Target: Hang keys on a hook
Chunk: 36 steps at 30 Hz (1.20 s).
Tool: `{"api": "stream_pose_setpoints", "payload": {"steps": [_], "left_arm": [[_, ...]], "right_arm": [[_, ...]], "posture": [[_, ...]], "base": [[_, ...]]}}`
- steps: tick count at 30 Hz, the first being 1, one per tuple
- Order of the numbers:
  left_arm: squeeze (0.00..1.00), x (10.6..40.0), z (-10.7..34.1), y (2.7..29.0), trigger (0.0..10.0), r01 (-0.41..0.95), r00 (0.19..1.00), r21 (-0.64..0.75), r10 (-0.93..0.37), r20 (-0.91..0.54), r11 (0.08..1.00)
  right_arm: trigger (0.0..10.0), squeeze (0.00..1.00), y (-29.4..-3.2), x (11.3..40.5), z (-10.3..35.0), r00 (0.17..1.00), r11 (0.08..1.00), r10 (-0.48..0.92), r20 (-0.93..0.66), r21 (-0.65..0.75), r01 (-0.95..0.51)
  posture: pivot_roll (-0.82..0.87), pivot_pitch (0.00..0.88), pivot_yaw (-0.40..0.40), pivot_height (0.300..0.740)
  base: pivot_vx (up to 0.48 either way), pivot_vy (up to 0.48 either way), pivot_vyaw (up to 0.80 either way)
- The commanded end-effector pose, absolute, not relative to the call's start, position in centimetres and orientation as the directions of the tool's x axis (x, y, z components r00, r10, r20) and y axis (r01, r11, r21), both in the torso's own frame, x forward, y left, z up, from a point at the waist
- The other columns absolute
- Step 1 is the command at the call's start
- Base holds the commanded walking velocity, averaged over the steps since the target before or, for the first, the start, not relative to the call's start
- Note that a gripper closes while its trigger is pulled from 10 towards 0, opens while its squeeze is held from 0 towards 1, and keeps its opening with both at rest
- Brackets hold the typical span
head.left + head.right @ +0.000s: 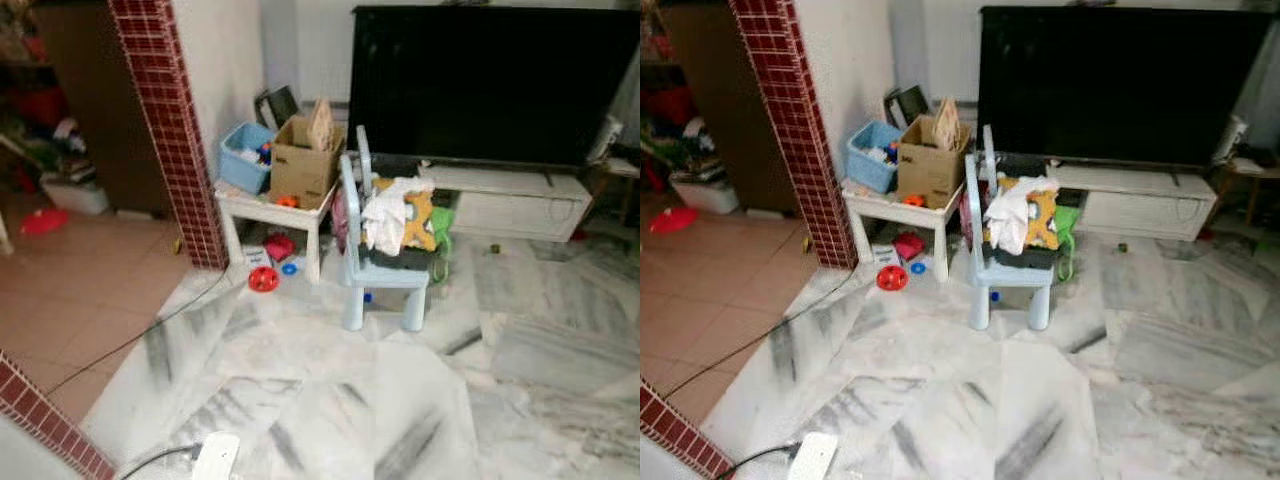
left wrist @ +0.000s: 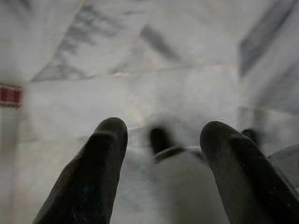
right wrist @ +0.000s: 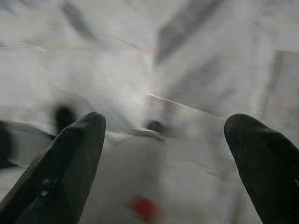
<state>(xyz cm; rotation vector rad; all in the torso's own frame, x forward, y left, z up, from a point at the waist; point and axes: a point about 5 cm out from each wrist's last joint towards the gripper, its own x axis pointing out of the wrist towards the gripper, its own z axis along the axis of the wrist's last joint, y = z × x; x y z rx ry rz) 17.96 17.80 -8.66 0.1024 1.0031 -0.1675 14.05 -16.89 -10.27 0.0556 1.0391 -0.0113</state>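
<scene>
On the marble floor (image 1: 330, 400) of a living room, the robot faces a cluttered corner. Neither keys nor hook can be made out anywhere, so the task looks unstarted; likely a search/approach phase.

Left gripper (image 2: 161, 140) hangs over the floor, fingers (image 2: 100, 163) spread to a medium gap, nothing between them. Right gripper (image 3: 163, 140) likewise hangs low, fingers (image 3: 70, 158) spread wide, empty. Both wrist views are blurred, which suggests the robot is walking; arms look idle at the sides for that reason.

Ahead: a blue chair (image 1: 385, 275) piled with cloth and a yellow patterned one, just beside a small white table (image 1: 270, 205). The table carries a cardboard box (image 1: 303, 160) and a blue bin (image 1: 245, 155), pushed up against the brick-tiled pillar (image 1: 170, 130). Red toys (image 1: 265, 278) lie on the floor under and near the table. A big dark TV (image 1: 490, 85) sits on a low white stand (image 1: 515, 200) behind the chair. A cable (image 1: 130, 340) runs across the floor to a white power strip (image 1: 215, 455) near the robot: trip risk if it steps left.

Judgement: keys probably need locating first; the table clutter is a plausible spot, unconfirmed.
</scene>
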Motion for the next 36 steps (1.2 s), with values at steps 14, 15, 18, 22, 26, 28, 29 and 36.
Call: {"api": "stream_pose_setpoints", "payload": {"steps": [14,15,18,22,26,28,29,36], "left_arm": [[0.0,18.35,-8.54,16.87,10.0,0.206,0.536,-0.012,-0.123,-0.835,0.979],[0.0,18.35,-8.54,16.86,10.0,0.208,0.536,-0.012,-0.124,-0.835,0.978],[0.0,18.36,-8.53,16.84,10.0,0.223,0.535,-0.007,-0.128,-0.835,0.975],[0.0,18.27,-8.58,16.86,10.0,0.233,0.529,-0.001,-0.128,-0.839,0.972],[0.0,18.19,-8.62,16.9,10.0,0.233,0.525,0.002,-0.124,-0.842,0.972],[0.0,18.16,-8.64,16.91,10.0,0.228,0.525,0.0,-0.123,-0.842,0.974],[0.0,18.15,-8.64,16.91,10.0,0.228,0.524,0.0,-0.123,-0.843,0.974],[0.0,18.09,-8.67,16.91,10.0,0.238,0.523,0.003,-0.125,-0.843,0.971]], "right_arm": [[10.0,0.0,-17.98,13.27,-10.45,0.486,0.999,-0.012,-0.874,0.013,0.047],[10.0,0.0,-17.98,13.24,-10.46,0.485,0.999,-0.012,-0.875,0.01,0.045],[10.0,0.0,-18.0,13.17,-10.49,0.481,0.999,-0.015,-0.877,0.004,0.039],[10.0,0.0,-18.03,13.09,-10.52,0.478,0.999,-0.017,-0.878,-0.002,0.032],[10.0,0.0,-18.04,13.02,-10.54,0.476,1.0,-0.017,-0.879,-0.004,0.028],[10.0,0.0,-18.04,13.0,-10.55,0.475,1.0,-0.017,-0.88,-0.005,0.025],[10.0,0.0,-18.04,12.97,-10.56,0.474,1.0,-0.016,-0.881,-0.006,0.023],[10.0,0.0,-17.98,12.88,-10.59,0.47,1.0,-0.012,-0.883,-0.009,0.009]], "posture": [[-0.08,0.0,0.023,0.74],[-0.08,0.0,0.021,0.74],[-0.08,0.0,0.02,0.74],[-0.08,0.0,0.019,0.74],[-0.08,0.0,0.017,0.74],[-0.08,0.0,0.016,0.74],[-0.07,0.0,0.015,0.74],[-0.07,0.0,0.015,0.74]], "base": [[0.0,0.0,0.0],[0.0,0.0,0.0],[0.0,0.0,0.0],[0.0,0.0,0.0],[0.0,0.0,0.0],[0.0,0.0,0.0],[0.0,0.0,0.0],[0.0,0.0,0.0]]}}
